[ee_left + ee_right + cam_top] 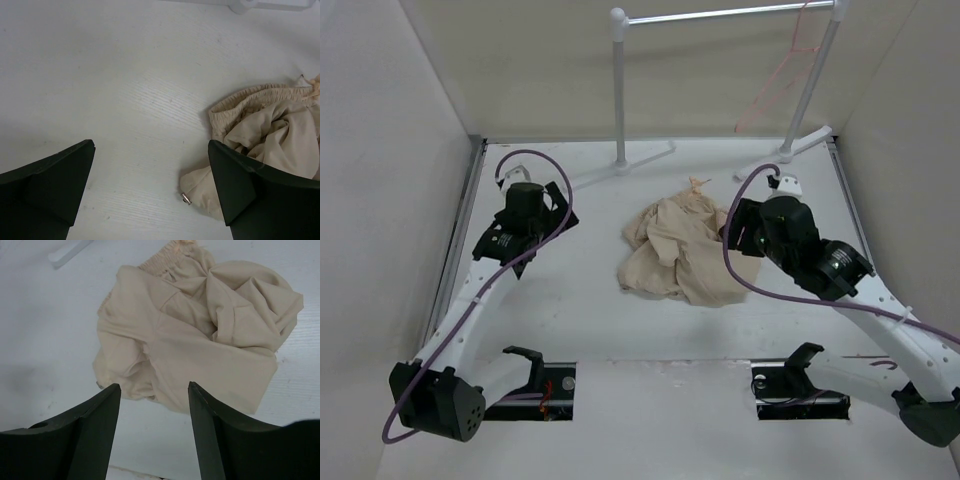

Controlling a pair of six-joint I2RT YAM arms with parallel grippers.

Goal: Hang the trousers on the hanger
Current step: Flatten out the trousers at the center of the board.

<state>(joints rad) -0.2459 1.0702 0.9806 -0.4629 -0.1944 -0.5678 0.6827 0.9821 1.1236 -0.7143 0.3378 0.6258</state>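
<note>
While trousers (685, 250) lie crumpled, hanger (782, 78) hangs from rail (720, 15).

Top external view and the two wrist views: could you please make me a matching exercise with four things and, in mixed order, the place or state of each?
Things:
1. trousers
2. hanger
3. left gripper
4. right gripper

Places or states:
A. jaws open, cloth heap straight ahead
B. hanging at the right end of the white rail
C. crumpled in a heap mid-table
D. jaws open over bare table, heap off to one side

Pairs: 1-C, 2-B, 3-D, 4-A
</note>
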